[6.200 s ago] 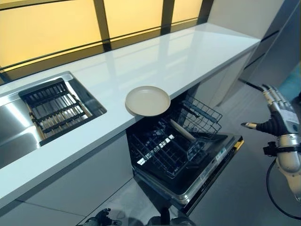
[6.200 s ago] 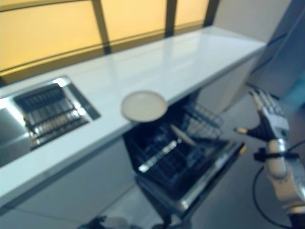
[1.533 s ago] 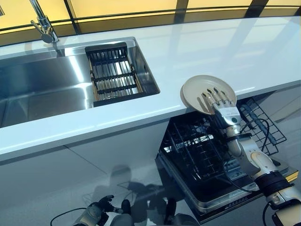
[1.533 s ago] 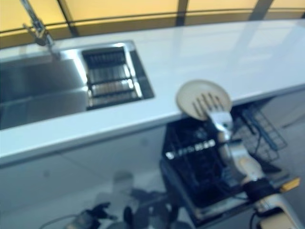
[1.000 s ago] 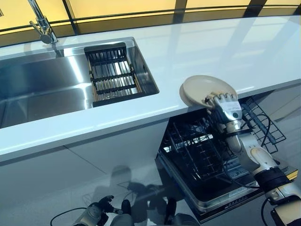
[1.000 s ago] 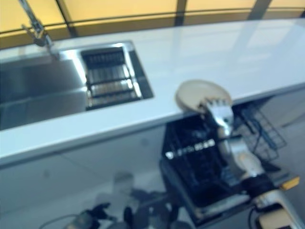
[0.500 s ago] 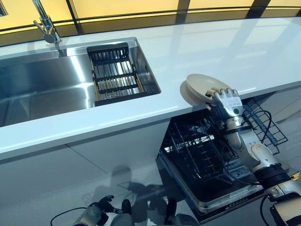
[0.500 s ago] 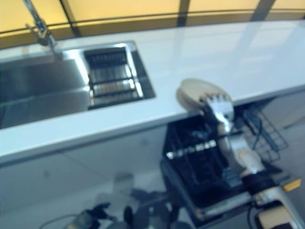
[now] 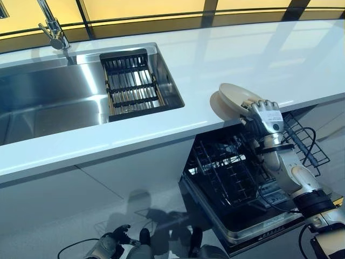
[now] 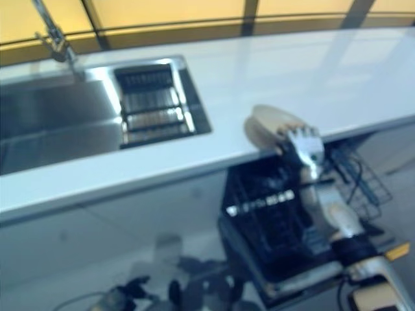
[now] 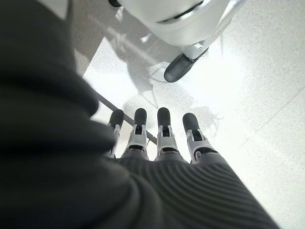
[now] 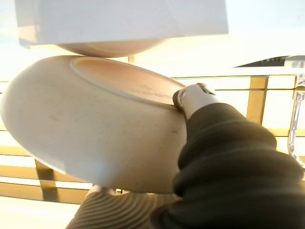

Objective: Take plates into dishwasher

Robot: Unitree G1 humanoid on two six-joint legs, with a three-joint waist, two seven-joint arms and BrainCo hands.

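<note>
Sink of shiny steel (image 9: 48,102) sits at the left, set into the long white surface (image 9: 226,54), and low down near the floor hangs the left hand (image 11: 157,138) with its fingers straight and nothing in them. At the right, the round cream plate (image 9: 237,98) is tipped up at the surface's front edge, with the right hand (image 9: 265,114) curled tight around its rim. Picking up looks like the step now; next it should go down into the black wire rack (image 9: 226,172) of the open dishwasher (image 9: 259,221) below.

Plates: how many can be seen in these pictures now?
1. The beige plate is tilted at the front edge of the white countertop, held by the right robot hand, above the open dishwasher. More may be hidden in its racks.
</note>
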